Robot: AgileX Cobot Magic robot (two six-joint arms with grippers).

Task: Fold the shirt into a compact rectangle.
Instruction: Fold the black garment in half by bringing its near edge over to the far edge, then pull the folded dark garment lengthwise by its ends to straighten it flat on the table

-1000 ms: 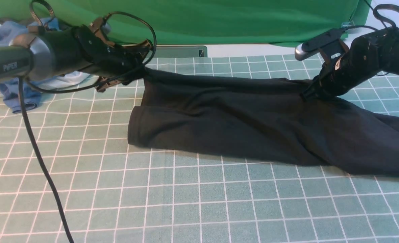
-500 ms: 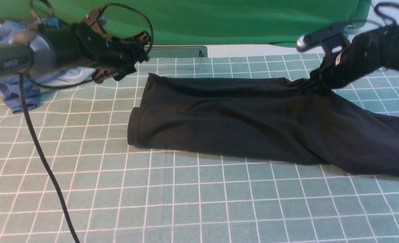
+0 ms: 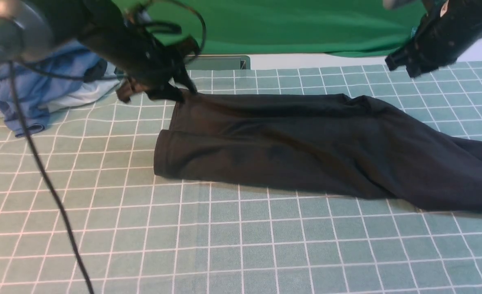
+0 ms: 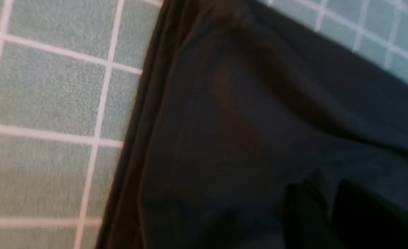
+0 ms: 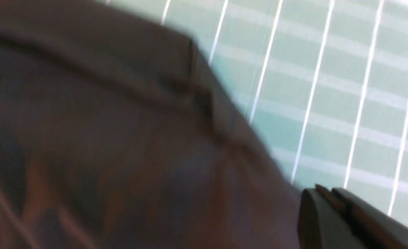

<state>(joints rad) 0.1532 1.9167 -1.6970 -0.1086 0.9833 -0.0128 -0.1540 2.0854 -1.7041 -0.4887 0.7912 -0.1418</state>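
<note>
Green checked mat [image 3: 241, 245] across the whole table, green backdrop [image 3: 285, 24] hanging behind it, and right across the middle lies the black shirt [image 3: 306, 147], stretched out as a long band from left of centre all the way off the right edge of the front view. Its left end is squared off and doubled over, flat on the mat; the right part slopes toward the near right corner. Over on the far left there's a heap of blue and white clothes [image 3: 41, 85], well apart from the shirt. Now the left gripper [image 3: 175, 92]: it's over at the shirt's far left corner, blurred. From its wrist camera the two dark fingers [image 4: 304, 214] sit over the black cloth with only a thin gap between them, and I cannot tell whether they are pinching anything. A black cable [image 3: 45, 183] dangles from that arm down across the mat. The right gripper [image 3: 398, 67] is up in the air by the far right corner, clear of the shirt, its jaws pressed together on nothing, with the shirt's edge and the mat below it.
</note>
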